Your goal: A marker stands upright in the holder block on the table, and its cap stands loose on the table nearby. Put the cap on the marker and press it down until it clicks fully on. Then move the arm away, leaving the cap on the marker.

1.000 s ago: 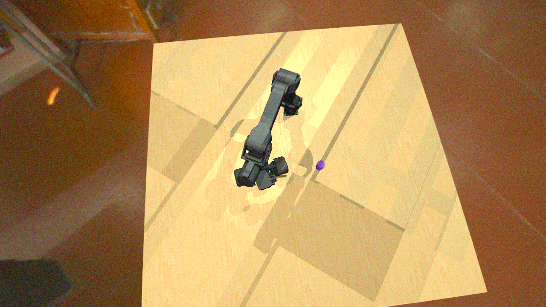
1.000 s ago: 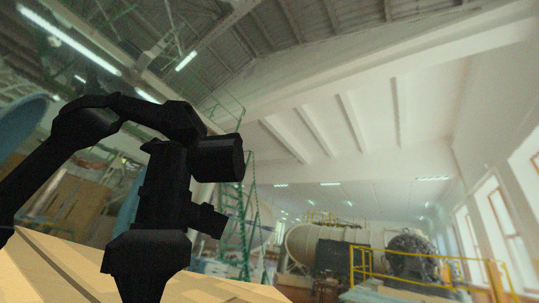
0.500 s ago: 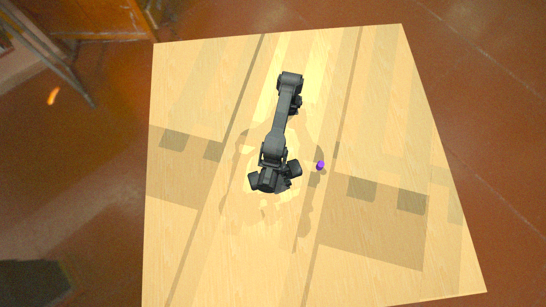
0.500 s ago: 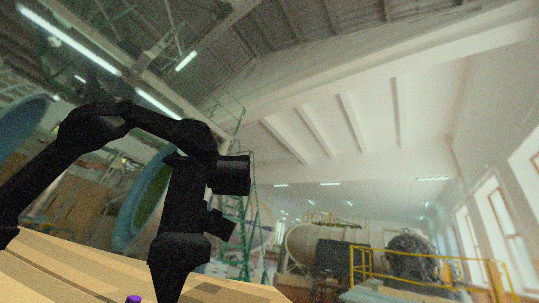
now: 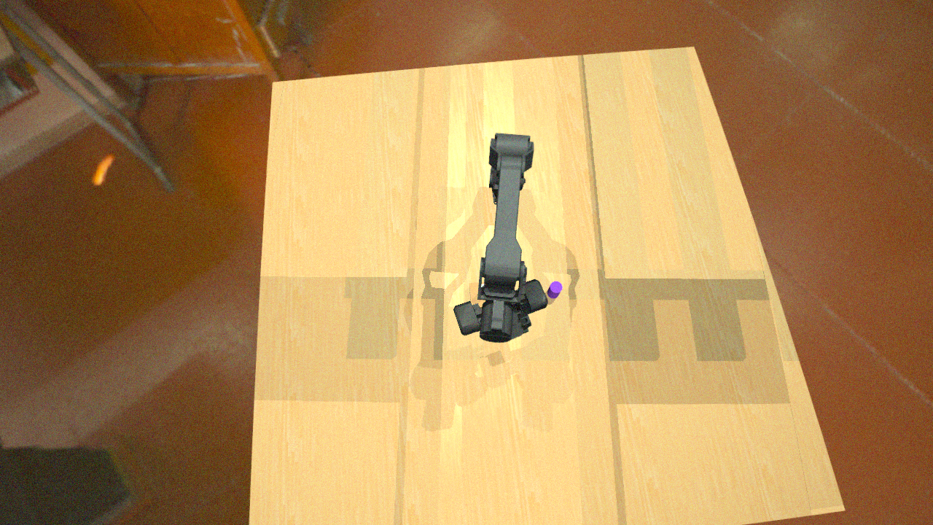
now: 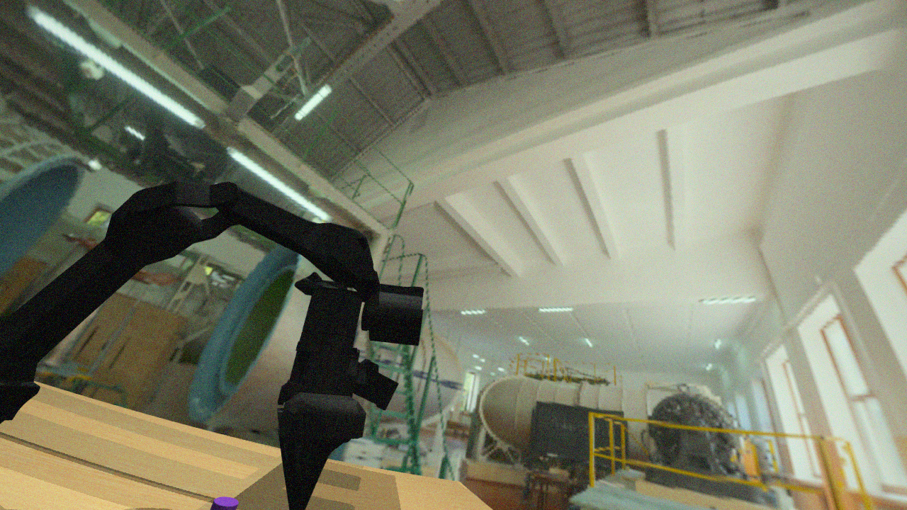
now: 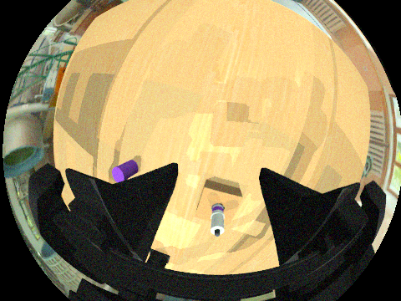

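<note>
- Around you: the wooden table sits under the arm; a yellow railing and a pale tank show in the background.
- In the way: your arm and gripper cover the marker and block from the top; the exterior view cuts off low, so you can't see them there either.
- Count: one cap, one marker, one holder block, one arm, two fingers.
- Purple cap: loose on the table, outside your finger gap, beyond the left-hand finger in the wrist view.
- Marker: upright in the block, uncapped, seen through the finger gap in the wrist view; height against the tips, can't tell.
- Fingers: released, spread wide, grasping nothing.
</note>
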Action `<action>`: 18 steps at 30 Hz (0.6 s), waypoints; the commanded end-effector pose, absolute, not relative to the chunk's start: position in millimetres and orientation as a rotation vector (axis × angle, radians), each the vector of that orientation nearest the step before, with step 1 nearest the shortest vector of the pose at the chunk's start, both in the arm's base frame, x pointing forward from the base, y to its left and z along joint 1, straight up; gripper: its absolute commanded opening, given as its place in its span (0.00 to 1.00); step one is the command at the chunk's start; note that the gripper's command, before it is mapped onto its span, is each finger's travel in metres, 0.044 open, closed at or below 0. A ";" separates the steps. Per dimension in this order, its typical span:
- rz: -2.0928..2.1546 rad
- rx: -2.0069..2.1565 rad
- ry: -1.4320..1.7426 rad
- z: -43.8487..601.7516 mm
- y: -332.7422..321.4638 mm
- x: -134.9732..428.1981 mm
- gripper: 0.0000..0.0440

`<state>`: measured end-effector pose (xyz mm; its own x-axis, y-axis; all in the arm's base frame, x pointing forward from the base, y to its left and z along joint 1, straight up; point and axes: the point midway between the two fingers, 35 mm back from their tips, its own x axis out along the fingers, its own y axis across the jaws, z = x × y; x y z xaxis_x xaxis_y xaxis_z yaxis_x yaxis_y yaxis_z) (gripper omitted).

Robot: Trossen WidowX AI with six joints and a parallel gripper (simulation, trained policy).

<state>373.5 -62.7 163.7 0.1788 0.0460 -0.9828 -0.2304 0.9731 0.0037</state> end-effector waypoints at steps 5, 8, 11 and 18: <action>0.205 -0.168 1.409 162.5 -38.5 373.7 0.73; 0.211 -0.171 1.420 161.4 -29.9 373.0 0.73; 0.217 -0.174 1.432 160.1 -21.6 372.0 0.73; 0.233 -0.183 1.461 156.7 -3.1 368.5 0.73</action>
